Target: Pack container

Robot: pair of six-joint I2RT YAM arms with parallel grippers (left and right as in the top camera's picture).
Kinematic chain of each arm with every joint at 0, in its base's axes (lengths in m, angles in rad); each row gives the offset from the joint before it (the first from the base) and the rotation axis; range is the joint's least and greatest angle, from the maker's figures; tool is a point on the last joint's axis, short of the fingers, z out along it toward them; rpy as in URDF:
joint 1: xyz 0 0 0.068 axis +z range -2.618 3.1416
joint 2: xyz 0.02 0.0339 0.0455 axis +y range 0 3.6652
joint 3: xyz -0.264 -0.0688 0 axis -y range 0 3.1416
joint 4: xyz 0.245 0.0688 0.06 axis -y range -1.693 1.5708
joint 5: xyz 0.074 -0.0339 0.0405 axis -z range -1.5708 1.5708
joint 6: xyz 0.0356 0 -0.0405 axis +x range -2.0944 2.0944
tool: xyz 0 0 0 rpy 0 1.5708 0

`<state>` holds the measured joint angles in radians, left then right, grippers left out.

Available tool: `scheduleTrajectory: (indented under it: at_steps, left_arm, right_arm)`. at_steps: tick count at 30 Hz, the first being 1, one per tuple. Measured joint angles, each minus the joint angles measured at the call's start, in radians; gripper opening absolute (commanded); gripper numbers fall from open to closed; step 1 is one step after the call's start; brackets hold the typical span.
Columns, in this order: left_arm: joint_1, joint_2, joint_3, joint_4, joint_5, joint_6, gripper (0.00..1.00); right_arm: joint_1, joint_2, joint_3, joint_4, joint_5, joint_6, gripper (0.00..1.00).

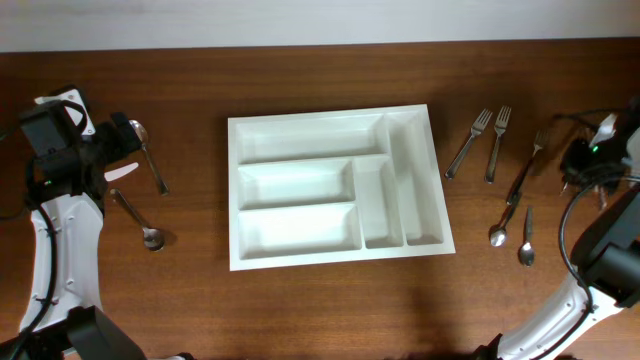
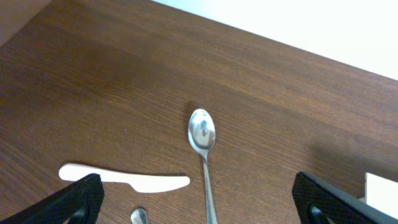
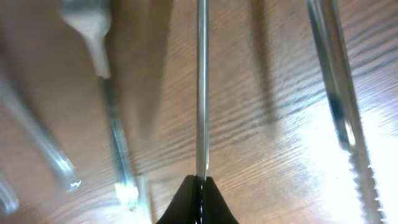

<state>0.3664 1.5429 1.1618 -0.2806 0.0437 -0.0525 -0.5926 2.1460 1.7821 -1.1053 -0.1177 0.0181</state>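
Pincer [image 3: 200,190] on right arm low at table [image 3: 267,74] — pinching metal handle [image 3: 201,93].

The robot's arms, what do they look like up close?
The left arm and right arm both have white lower tubes and black joints and wrists. Thin black cables loop alongside. The left arm carries a white marked tag. The fingers are black, tapering wedges.

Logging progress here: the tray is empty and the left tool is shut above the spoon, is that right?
No. The left tool is open, not shut, above the spoon; the left wrist view shows it. The tray is empty.
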Motion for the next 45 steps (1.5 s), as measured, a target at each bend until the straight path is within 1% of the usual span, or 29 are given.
scheduleTrajectory:
  at_steps: [3, 6, 8, 14, 17, 45]
  left_arm:
    - [0.000, 0.000, 0.000, 0.000, 0.000, 0.000, 0.99]
    - [0.000, 0.000, 0.000, -0.001, 0.000, 0.000, 0.99]
    - [0.000, 0.000, 0.000, 0.000, 0.000, 0.000, 0.99]
    - [0.000, 0.000, 0.000, 0.000, 0.000, 0.000, 0.99]
    - [0.000, 0.000, 0.000, 0.000, 0.000, 0.000, 0.99]
    - [0.000, 0.000, 0.000, 0.000, 0.000, 0.000, 0.99]
  right_arm:
    - [0.023, -0.023, 0.083, -0.065, -0.029, -0.005, 0.04]
    - [0.087, -0.064, 0.138, -0.114, -0.045, -0.031, 0.04]
    - [0.203, -0.119, 0.168, -0.116, -0.053, -0.071, 0.04]
    - [0.417, -0.154, 0.178, -0.114, 0.000, -0.105, 0.04]
    - [0.473, -0.153, 0.178, -0.109, 0.023, -0.111, 0.04]
    - [0.488, -0.153, 0.178, -0.118, 0.068, -0.112, 0.04]
